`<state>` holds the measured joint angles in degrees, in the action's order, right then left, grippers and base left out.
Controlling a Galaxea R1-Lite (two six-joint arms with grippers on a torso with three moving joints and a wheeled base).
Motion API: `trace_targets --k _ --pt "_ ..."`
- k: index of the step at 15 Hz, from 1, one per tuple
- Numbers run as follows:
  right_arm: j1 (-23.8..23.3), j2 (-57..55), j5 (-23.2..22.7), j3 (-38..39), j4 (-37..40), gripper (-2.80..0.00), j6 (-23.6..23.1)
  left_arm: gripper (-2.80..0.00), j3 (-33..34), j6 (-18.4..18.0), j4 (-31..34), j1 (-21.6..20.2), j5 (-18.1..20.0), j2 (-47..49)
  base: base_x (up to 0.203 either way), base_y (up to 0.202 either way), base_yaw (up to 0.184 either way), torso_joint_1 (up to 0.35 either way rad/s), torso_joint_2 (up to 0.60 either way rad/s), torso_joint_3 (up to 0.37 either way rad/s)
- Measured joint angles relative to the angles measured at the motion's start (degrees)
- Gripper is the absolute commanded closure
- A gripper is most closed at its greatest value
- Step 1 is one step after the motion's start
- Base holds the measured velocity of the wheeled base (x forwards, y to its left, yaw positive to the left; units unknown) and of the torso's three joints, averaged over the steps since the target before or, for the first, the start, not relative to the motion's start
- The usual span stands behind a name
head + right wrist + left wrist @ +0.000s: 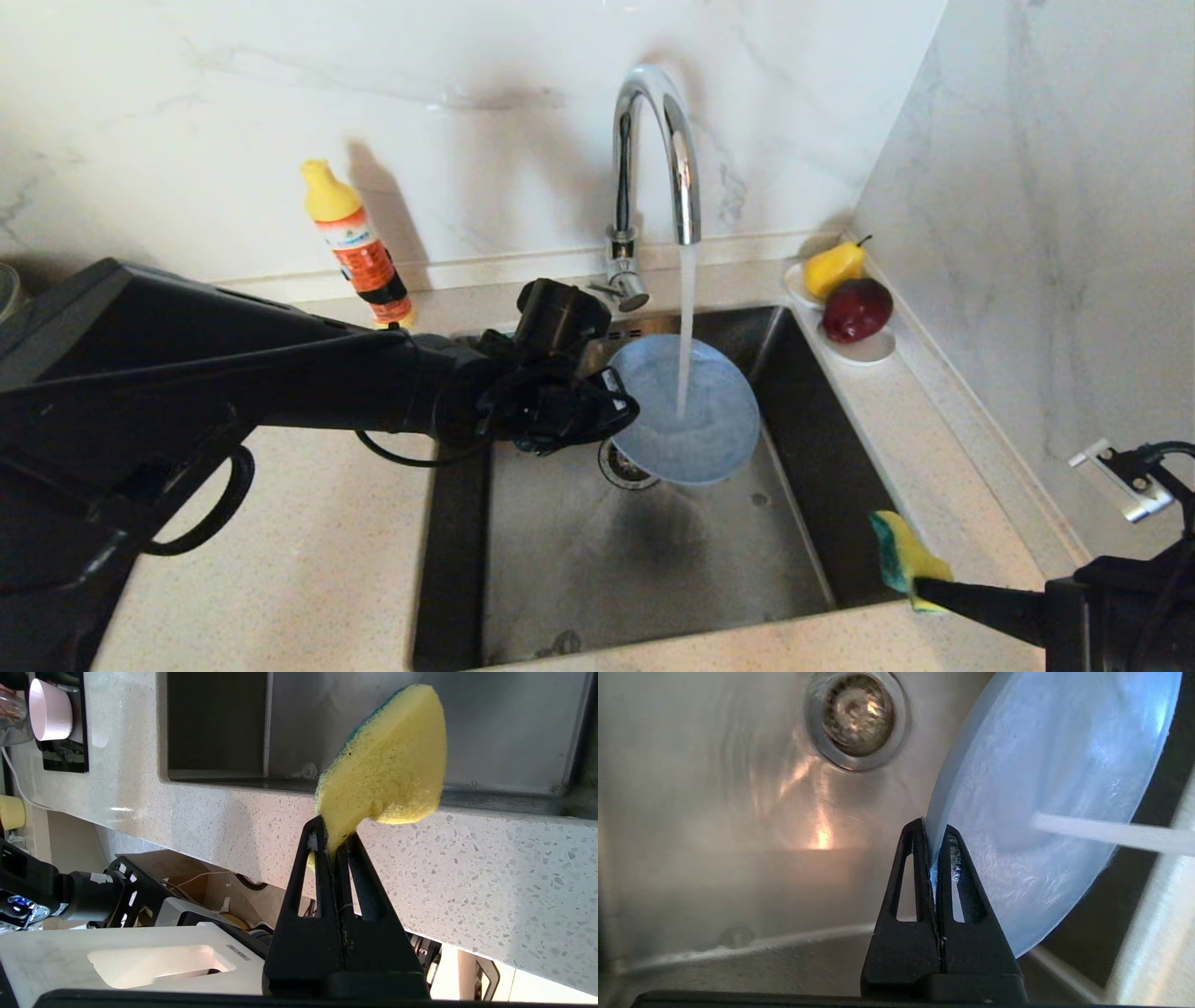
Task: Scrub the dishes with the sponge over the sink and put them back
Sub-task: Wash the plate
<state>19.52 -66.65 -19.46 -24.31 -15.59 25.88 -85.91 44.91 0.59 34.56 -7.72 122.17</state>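
My left gripper [627,403] [933,833] is shut on the rim of the grey-blue plate [686,411] [1045,793]. It holds the plate tilted above the steel sink [579,551] [714,826], under the running water stream [685,327]. The drain strainer [621,462] [857,716] lies just beside and below the plate. My right gripper [920,583] [334,837] is shut on the yellow sponge [904,555] [387,765] with a green side, low over the sink's front right corner. A pale pink bowl [49,709] stands far off on the counter.
The chrome faucet [653,159] arches over the sink's back edge. An orange bottle with a yellow cap [358,247] stands at the back left. A white dish with a pear [834,267] and an apple [856,309] sits at the back right, near the marble side wall [1055,233].
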Motion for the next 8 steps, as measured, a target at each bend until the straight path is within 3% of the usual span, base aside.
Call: trace_targets --k 2,3,6,8 --pt "0.0 0.0 0.0 0.0 0.0 0.0 0.0 0.0 0.6 -1.9 1.0 -0.8 -3.7 -1.6 0.0 0.0 0.0 0.0 0.0 0.0" --pt "0.0 0.0 0.0 0.0 0.0 0.0 0.0 0.0 1.3 -4.5 1.4 -1.2 -6.6 -2.6 0.0 0.0 0.0 0.0 0.0 0.0" --pt "0.0 0.0 0.0 0.1 0.0 0.0 0.1 0.0 3.5 -12.7 1.3 -1.7 -20.0 -5.7 0.0 0.0 0.0 0.0 0.0 0.0" --pt "0.0 -0.1 0.0 0.3 0.0 0.0 0.1 0.0 4.8 -15.3 1.2 -2.0 -27.2 -8.9 0.0 0.0 0.0 0.0 0.0 0.0"
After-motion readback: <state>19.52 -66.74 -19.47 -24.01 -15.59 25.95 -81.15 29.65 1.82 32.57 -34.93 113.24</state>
